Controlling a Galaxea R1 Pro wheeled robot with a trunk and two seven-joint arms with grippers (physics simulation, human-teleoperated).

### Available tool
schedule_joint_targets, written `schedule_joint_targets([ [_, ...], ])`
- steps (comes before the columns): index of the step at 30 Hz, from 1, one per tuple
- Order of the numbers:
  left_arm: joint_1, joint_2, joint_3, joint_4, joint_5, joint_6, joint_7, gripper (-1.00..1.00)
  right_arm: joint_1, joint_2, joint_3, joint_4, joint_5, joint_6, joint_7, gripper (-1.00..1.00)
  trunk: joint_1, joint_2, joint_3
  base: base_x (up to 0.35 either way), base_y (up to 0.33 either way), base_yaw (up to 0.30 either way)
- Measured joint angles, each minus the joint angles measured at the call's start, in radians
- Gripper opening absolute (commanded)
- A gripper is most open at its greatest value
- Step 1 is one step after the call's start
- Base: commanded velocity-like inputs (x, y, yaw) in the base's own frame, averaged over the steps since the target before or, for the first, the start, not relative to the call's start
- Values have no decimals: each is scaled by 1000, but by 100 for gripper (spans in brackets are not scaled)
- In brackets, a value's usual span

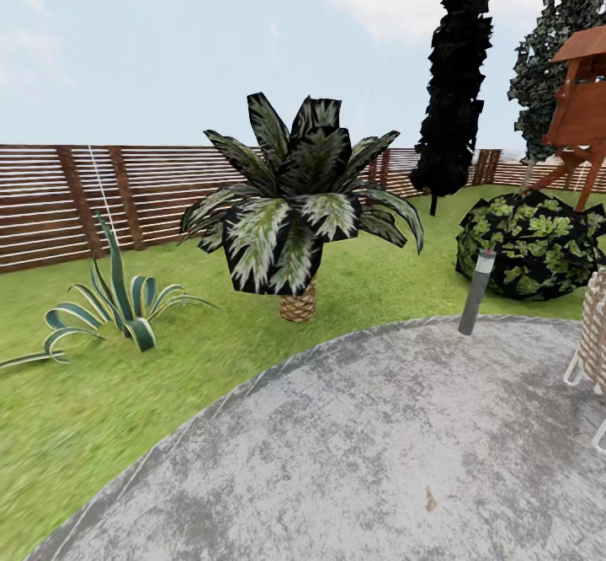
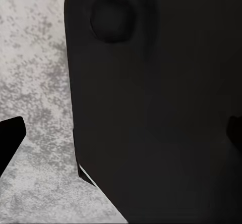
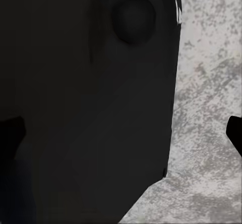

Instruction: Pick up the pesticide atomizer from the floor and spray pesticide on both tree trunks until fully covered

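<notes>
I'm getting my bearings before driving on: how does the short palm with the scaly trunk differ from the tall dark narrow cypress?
The short scaly-trunked palm stands near, on the lawn close to the grey paving; the tall dark narrow cypress stands farther back by the brown slatted fence. The palm spreads broad green-and-white fronds low; the cypress is a slim, near-black column. Both grow from the grass.

Black robot body, mottled grey paving beside it

Left gripper: my fingertips sit wide apart, dark robot body between them.
Right gripper: the same, spread wide.
</notes>
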Motion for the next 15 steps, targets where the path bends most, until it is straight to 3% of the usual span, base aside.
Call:
schedule_joint_targets([
  [5, 1, 7, -2, -27, 0, -10, 6, 100, -2, 15, 2, -28, 0, -25, -5, 100, 0, 0, 0, 0, 0, 0],
  [15, 3, -1, 1, 1, 7, -10, 4, 100, -2, 29, 2, -32, 1, 11, -3, 100, 0, 0, 0, 0, 0, 0],
])
